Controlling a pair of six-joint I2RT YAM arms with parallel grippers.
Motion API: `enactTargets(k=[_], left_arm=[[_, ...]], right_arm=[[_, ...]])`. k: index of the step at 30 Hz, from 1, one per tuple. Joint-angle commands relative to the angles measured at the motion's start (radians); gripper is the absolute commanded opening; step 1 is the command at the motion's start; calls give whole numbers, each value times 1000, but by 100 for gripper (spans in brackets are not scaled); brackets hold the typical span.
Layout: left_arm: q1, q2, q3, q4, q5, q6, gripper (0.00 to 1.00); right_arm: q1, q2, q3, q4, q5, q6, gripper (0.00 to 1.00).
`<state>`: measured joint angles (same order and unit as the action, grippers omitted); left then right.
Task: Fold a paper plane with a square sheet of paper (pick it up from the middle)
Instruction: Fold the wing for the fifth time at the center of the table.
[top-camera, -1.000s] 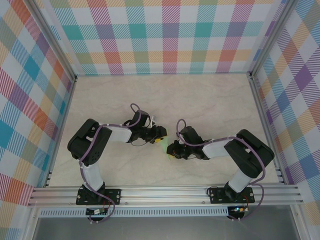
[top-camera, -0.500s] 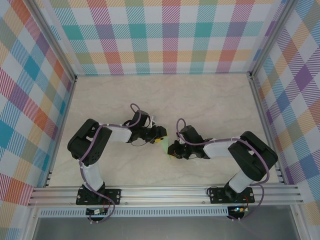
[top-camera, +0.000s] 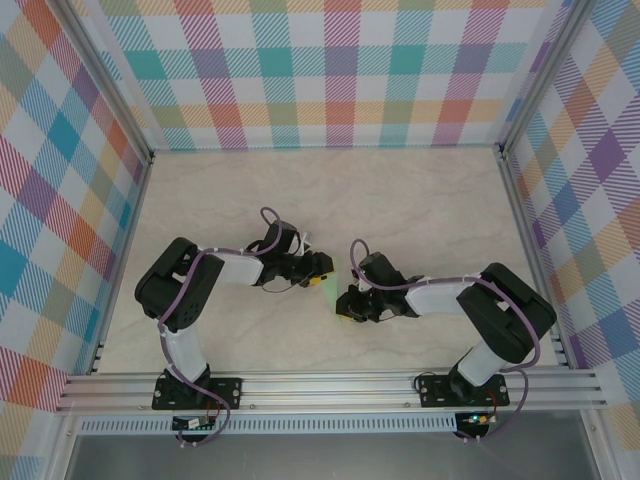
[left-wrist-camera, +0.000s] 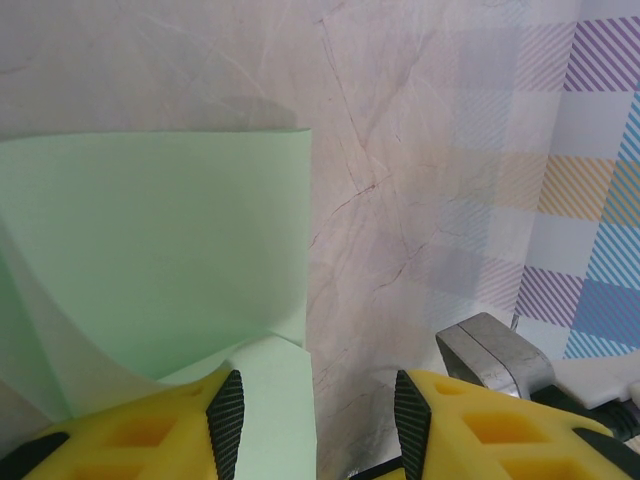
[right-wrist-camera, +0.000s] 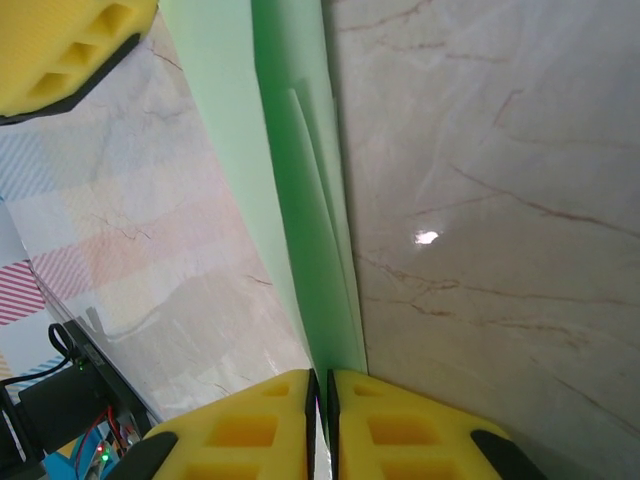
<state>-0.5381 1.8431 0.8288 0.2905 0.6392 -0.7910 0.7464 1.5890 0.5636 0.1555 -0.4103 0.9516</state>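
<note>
Gleaming marbled tabletop (top-camera: 420, 200) under paper (left-wrist-camera: 150, 250) (plaid walls (top-camera: 330, 70))

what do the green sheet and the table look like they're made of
The sheet looks like thin matte paper: it curls and creases, no gloss. The table looks like marble-patterned laminate or stone, smooth and slightly glossy: veins and a small light glint.

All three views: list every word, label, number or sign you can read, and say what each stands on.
None can be read. The green sheet of paper is plain, the yellow pads of the right tool carry no marks, and the walls bear only a check pattern. The small boards by the arm bases are too small to read.
</note>
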Motion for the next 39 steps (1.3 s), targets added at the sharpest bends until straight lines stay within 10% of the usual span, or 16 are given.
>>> enactTargets(k=[1,39], left_arm=[[6,45,-22,-44,-41,30,47],[-5,57,-17,-53,-30,35,46]], right_arm=[[7,-15,20,-72,-16,-24,14],[8,55,35,-108,-31,-39,7]])
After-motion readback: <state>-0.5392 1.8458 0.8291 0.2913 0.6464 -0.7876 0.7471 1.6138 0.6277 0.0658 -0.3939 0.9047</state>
